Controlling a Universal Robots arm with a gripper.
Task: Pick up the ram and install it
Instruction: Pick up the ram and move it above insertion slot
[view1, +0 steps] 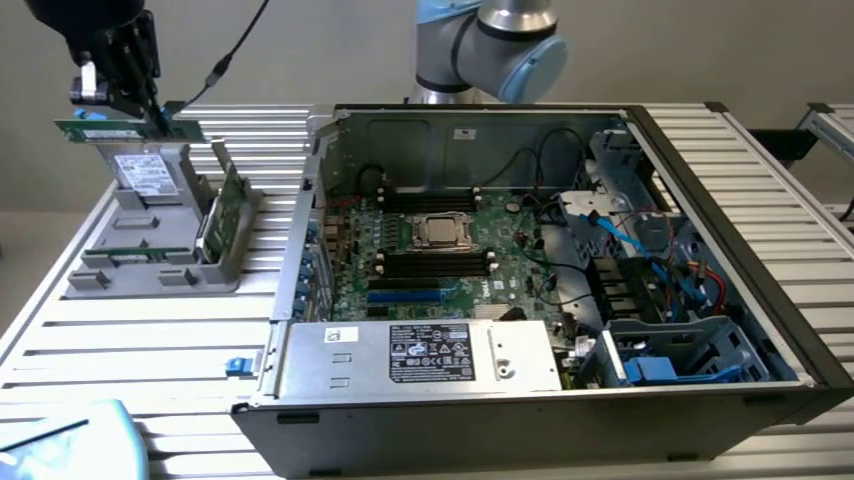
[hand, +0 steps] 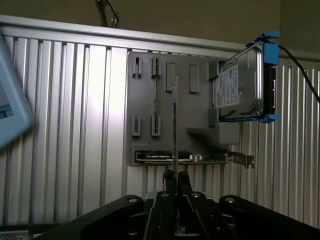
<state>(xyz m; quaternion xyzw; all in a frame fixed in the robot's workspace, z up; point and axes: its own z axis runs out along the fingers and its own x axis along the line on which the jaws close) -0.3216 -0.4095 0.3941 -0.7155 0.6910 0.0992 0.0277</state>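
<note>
1. At the exterior view's upper left, one black robot gripper (view1: 124, 118) hangs over a slatted aluminium table (view1: 147, 340). Its two fingers are clamped on one slim, long green circuit-board stick, the ram (view1: 83, 128).
2. The ram is held level in the air, above one grey plastic parts holder (view1: 94, 280). In the wrist view the ram (hand: 175, 125) shows edge-on as a thin strip running out from between the two black fingertips (hand: 169, 180).
3. The holder carries one silver hard drive (view1: 144, 172) and one green card standing on edge (view1: 230, 205). One more green strip (view1: 134, 253) sits low in the holder.
4. One open black computer case (view1: 534, 430) lies on the table towards the exterior view's right.
5. Inside the case are one large green motherboard (view1: 514, 250), one silver processor socket (view1: 438, 232) and one grey power supply box (view1: 420, 355).
6. Long black memory slots (view1: 430, 262) lie on both sides of the socket. I cannot count them surely.
</note>
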